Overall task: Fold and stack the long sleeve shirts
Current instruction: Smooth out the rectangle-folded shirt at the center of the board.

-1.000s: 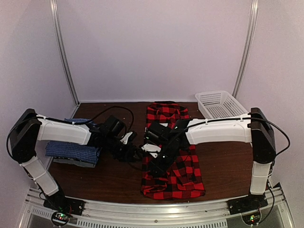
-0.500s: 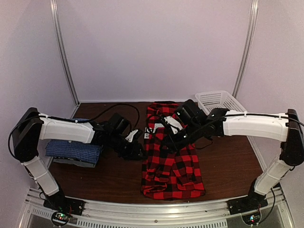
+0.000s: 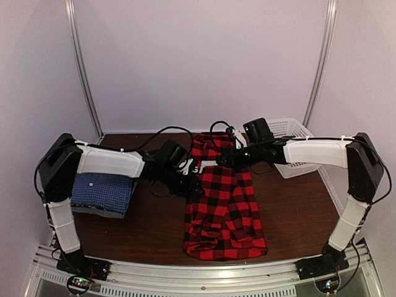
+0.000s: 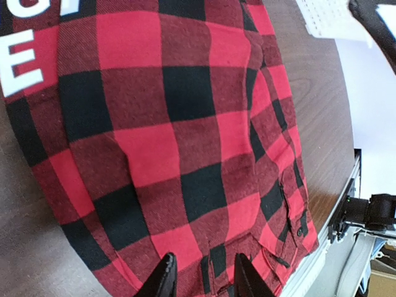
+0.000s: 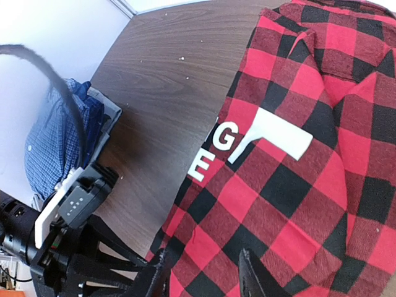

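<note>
The red-and-black plaid shirt lies as a long narrow strip down the middle of the table, with white lettering near its left edge. My left gripper hovers at that left edge, jaws part shut over the plaid. My right gripper is over the shirt's far part, jaws open above the cloth. The blue checked shirt sits folded at the left on a grey one.
A white mesh basket stands at the back right, close behind the right arm. In the right wrist view the left arm fills the lower left corner. Bare brown table lies on both sides of the plaid strip.
Both arms have reached farther back. The right gripper went from the shirt's middle to its far part. The left gripper slid right to the shirt's edge, uncovering the blue shirt.
</note>
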### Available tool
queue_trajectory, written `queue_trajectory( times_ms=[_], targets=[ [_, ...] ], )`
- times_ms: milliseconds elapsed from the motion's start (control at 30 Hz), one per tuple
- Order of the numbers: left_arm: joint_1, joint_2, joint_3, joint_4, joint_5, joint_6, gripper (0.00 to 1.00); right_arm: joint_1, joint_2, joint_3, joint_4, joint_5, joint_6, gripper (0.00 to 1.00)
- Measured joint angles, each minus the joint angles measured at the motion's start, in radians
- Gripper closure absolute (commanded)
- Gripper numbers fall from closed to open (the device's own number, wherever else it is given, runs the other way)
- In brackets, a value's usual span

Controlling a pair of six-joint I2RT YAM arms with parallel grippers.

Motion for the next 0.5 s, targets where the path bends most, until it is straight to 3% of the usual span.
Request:
queue_trajectory(
  times_ms=[500],
  targets=[
    [0.020, 0.045, 0.022, 0.025, -0.036, -0.038, 0.69, -0.156, 0.484, 0.279, 0.301, -0.186, 0.159, 0.67]
  ],
)
